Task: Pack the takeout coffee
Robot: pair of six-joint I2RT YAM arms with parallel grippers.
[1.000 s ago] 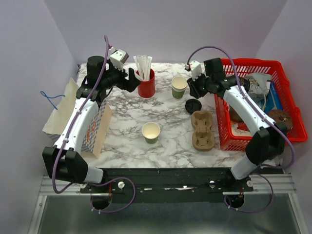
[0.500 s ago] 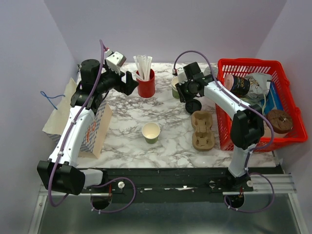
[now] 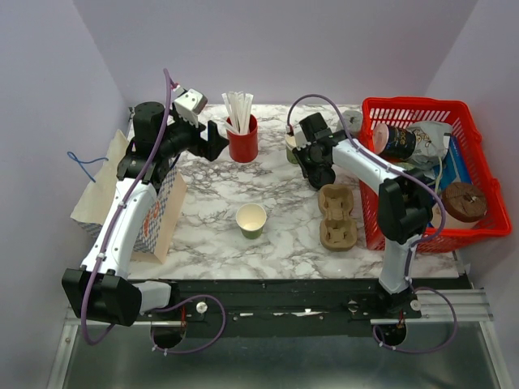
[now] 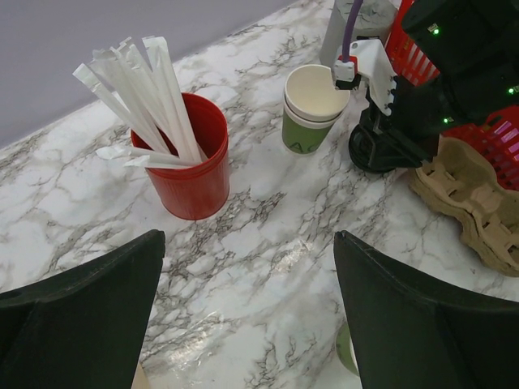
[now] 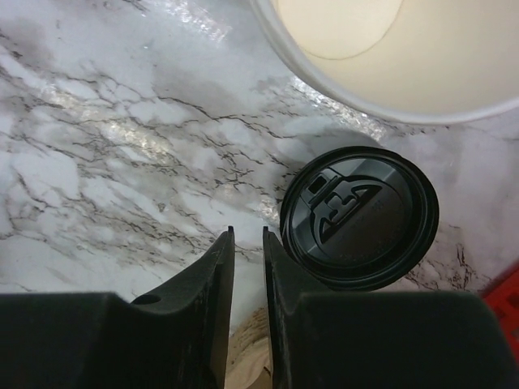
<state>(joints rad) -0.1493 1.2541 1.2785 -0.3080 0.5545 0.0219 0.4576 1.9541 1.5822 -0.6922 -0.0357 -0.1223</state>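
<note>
Coffee cup (image 5: 389, 49) cropped, lid (image 5: 358, 217) seemingly untouched beside narrowly parted empty right jaws; left jaws wide, empty.

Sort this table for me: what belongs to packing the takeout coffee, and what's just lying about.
Job: paper cup by the lid; black lid; second paper cup.
Lying about: red cup of straws; pulp cup tray; red basket.
</note>
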